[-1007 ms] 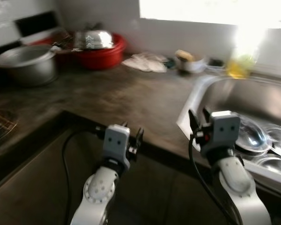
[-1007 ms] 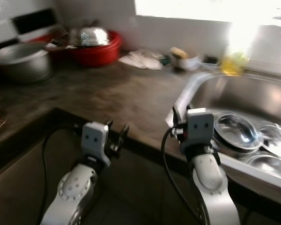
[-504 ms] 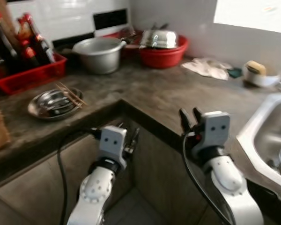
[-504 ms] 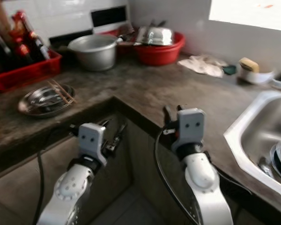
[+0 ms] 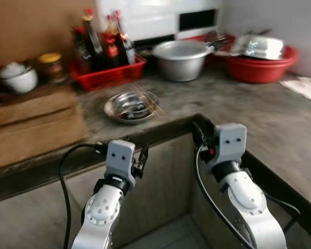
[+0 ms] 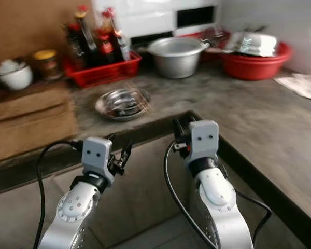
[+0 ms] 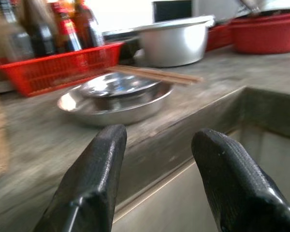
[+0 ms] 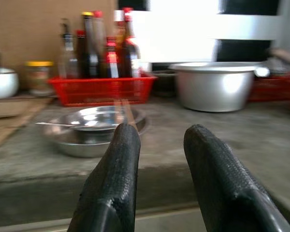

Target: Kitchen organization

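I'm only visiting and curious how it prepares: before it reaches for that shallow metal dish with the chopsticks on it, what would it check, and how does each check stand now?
1. Left gripper open and holding nothing: ok.
2. Right gripper open and holding nothing: ok.
3. Metal dish in plain sight on the counter: ok.
4. Chopsticks resting loose across the dish, likely to slide: not ok.
5. Grippers above counter height: ok, both sit above it.
6. Red crate of bottles apart from the dish: ok.

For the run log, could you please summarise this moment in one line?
left claw: open, empty | right claw: open, empty | ahead: shallow steel dish with wooden chopsticks on grey counter
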### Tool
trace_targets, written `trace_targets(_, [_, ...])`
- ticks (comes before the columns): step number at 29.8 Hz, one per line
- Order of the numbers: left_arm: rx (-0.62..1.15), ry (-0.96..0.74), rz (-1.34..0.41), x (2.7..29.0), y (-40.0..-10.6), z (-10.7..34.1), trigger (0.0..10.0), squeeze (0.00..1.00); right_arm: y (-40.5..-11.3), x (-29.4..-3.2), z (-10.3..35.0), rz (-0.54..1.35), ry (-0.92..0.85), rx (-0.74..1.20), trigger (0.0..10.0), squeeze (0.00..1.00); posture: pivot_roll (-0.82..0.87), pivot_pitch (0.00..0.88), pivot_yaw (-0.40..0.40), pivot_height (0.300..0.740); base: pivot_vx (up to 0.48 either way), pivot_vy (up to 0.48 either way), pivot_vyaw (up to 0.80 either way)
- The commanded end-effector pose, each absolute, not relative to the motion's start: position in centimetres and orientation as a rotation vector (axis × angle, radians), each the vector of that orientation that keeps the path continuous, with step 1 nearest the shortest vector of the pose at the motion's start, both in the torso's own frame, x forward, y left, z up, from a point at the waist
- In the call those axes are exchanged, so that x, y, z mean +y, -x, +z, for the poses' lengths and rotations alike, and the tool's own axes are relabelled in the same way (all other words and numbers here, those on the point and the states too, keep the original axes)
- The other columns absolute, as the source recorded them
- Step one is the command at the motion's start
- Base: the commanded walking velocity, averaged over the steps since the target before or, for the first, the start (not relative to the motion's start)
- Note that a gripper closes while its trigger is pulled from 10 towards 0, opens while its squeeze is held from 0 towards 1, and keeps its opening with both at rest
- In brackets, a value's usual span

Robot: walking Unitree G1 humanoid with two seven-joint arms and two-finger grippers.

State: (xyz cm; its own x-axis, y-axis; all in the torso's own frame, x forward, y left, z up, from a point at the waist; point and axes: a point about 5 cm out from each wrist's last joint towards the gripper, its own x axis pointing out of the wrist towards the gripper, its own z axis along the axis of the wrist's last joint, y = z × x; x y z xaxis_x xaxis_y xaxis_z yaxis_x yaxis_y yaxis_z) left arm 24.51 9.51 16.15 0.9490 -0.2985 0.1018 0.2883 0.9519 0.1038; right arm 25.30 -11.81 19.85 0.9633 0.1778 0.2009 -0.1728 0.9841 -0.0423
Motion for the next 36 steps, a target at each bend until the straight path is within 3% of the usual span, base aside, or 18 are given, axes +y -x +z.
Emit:
trace_targets(1, [-0.139,-0.089,-0.308,9.3,-24.4,16.6,10.0,0.00,-25.5,-12.1,20.0,0.165,0.026,-0.206,10.0,0.00,0.04,0.021,0.001,0.740,0.000,0.274,0.80])
trace_targets(5, [-0.143,-0.092,-0.306,9.2,-24.5,16.7,10.0,0.00,-25.6,-12.1,19.9,0.165,0.030,-0.205,10.0,0.00,0.04,0.026,0.000,0.740,0.000,0.000,0.80])
trace_targets(17, [-0.140,-0.093,-0.299,9.2,-24.5,16.7,10.0,0.00,-27.0,-12.7,20.4,0.139,0.041,-0.218,10.0,0.02,0.04,0.036,-0.005,0.740,0.000,0.000,0.00])
trace_targets(18, [-0.140,-0.093,-0.299,9.2,-24.5,16.7,10.0,0.00,-27.2,-12.7,20.4,0.140,0.046,-0.218,10.0,1.00,0.04,0.039,-0.006,0.740,0.000,0.000,0.00])
trace_targets(32, [-0.137,-0.084,-0.304,8.7,-24.1,16.8,10.0,0.00,-31.1,-12.1,20.6,0.196,0.116,-0.234,10.0,1.00,0.05,0.078,-0.024,0.740,0.000,0.000,0.00])
trace_targets(33, [-0.136,-0.083,-0.304,8.7,-24.0,16.8,10.0,0.00,-31.4,-12.0,20.7,0.198,0.124,-0.236,10.0,0.00,0.05,0.080,-0.025,0.740,0.000,0.000,0.00])
trace_targets(36, [-0.134,-0.081,-0.303,8.6,-23.9,16.8,10.0,0.00,-32.0,-12.1,20.8,0.193,0.135,-0.240,10.0,0.00,0.06,0.088,-0.030,0.740,0.000,0.000,0.00])
